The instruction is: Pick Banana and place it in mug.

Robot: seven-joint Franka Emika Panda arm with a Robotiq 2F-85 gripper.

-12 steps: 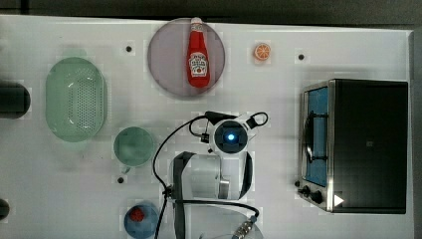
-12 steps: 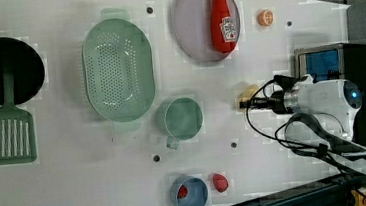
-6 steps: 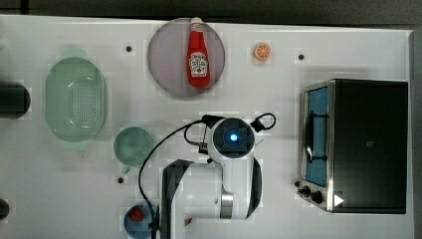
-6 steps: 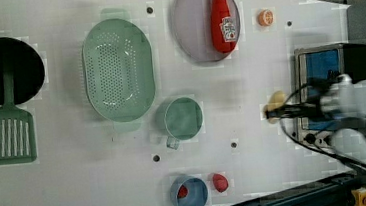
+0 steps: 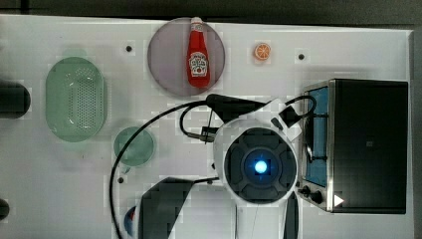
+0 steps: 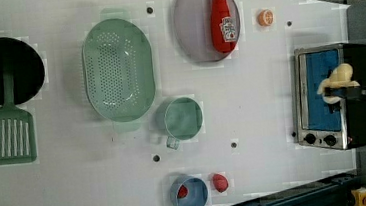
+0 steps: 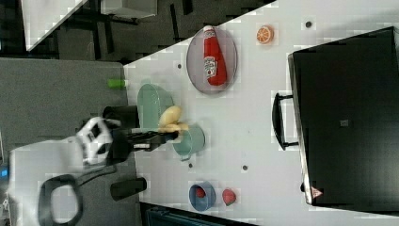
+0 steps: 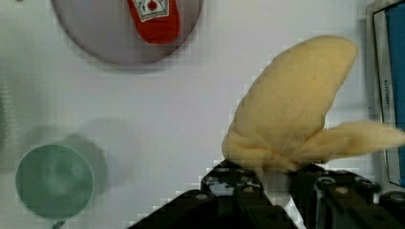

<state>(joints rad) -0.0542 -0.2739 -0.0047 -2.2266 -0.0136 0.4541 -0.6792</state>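
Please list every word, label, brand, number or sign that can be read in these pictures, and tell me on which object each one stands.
Ketchup bottle: a white label with dark print, too blurred to read.
Toaster oven: a white triangle sign at one corner in the top view; in the right view a red-edged triangular warning sign there, its symbol unreadable.
Toaster oven door frame, wrist view: a line of small dark lettering, too blurred to read.
No other text is legible.

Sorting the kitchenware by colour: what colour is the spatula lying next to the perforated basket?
Pale green, like the basket; the spatula shows best in the left view.
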